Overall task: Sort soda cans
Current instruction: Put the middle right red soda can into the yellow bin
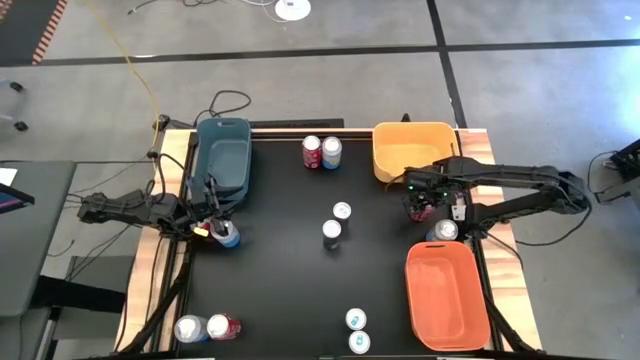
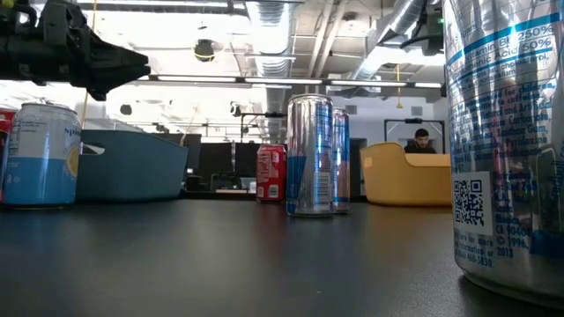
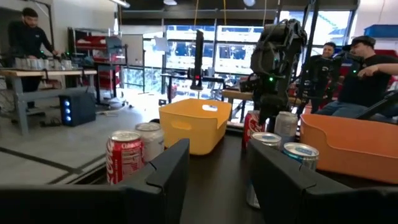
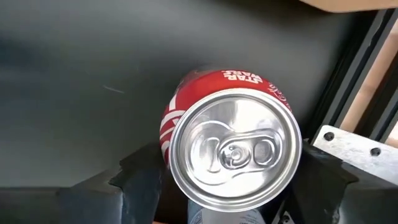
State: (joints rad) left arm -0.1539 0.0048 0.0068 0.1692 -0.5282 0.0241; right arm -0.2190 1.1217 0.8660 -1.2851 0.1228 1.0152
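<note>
Toward the right edge of the high view, the right end effector (image 1: 422, 207) stands over a red can (image 4: 233, 134) between the yellow bin (image 1: 412, 150) and the orange bin (image 1: 447, 295); its wrist view shows the dark fingers (image 4: 140, 174) flanking the can with small gaps, not visibly gripping. Judging by this, a pick is in hand: close, lift, then carry to a bin. At centre left, the left end effector (image 1: 212, 228), fingers spread, sits by a blue can (image 1: 230, 236) near the teal bin (image 1: 222, 150); other cans (image 1: 322, 152) wait on the worktop (image 1: 290, 290).
</note>
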